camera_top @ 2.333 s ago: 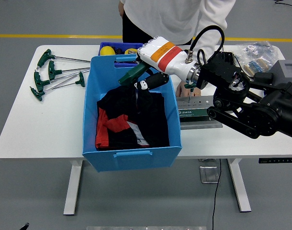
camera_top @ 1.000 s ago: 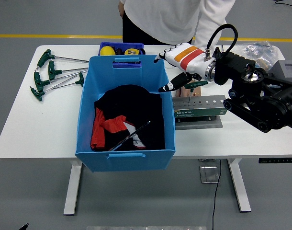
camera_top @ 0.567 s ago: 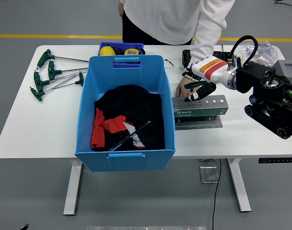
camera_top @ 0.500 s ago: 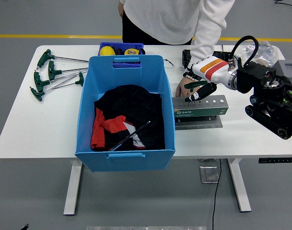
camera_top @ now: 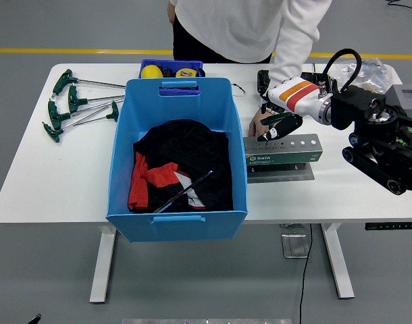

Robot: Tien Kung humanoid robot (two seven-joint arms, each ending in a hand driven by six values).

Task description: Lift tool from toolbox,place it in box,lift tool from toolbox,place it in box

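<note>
Surface [camera_top: 71, 182] white, smooth, matt laminate look. Big blue box [camera_top: 177, 214] smooth moulded plastic, slight sheen on the rim. Inside it black and red cloth [camera_top: 172, 169], soft, matt, creased, with a thin shiny metal tool [camera_top: 190, 190] lying on top. Tool rack [camera_top: 284, 150] brushed grey metal top with holes, green printed front, standing on a dull grey metal plate [camera_top: 280, 173]. T-handle wrenches [camera_top: 78, 104] with green plastic grips, bright steel shafts. Right hand [camera_top: 281, 120] glossy white hard shell with orange and red bands, black matt fingers; arm behind it black matt metal or plastic, rubbery black cable. Clear crinkled plastic bag [camera_top: 363, 71] at far right. Person's sleeve [camera_top: 294, 40] white soft cloth.
</note>
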